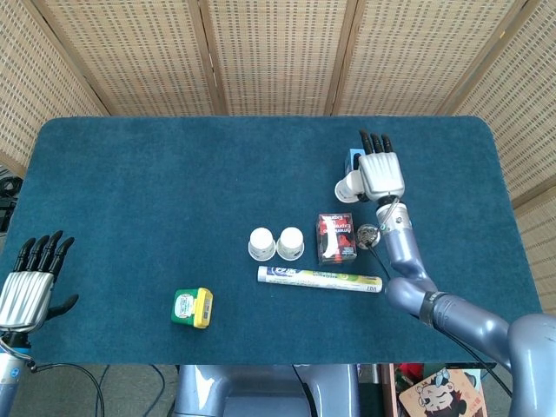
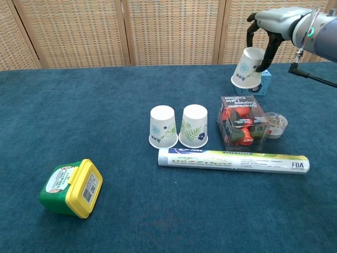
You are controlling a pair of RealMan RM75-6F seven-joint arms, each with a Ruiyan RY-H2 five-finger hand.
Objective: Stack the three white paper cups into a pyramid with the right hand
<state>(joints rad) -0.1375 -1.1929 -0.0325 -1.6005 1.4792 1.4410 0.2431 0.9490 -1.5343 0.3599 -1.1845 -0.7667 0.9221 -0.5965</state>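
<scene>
The right hand [image 2: 266, 23] holds one cup [image 2: 247, 68] up in the air, tilted, above the blue box [image 2: 261, 84]. Two cups [image 2: 179, 125] sit side by side on the table [image 2: 105, 105].

The left hand [image 1: 30, 278] is open, fingers apart.

Two upturned white cups [image 2: 179, 126] touch mid-table; a third cup [image 2: 247, 67] hangs tilted, gripped aloft

Matt napped teal cloth covers the table [image 2: 79, 105]; glossy plastic wraps the tube [image 2: 233, 159]; woven cane screens [image 1: 278, 52] stand at twelve o'clock.
</scene>
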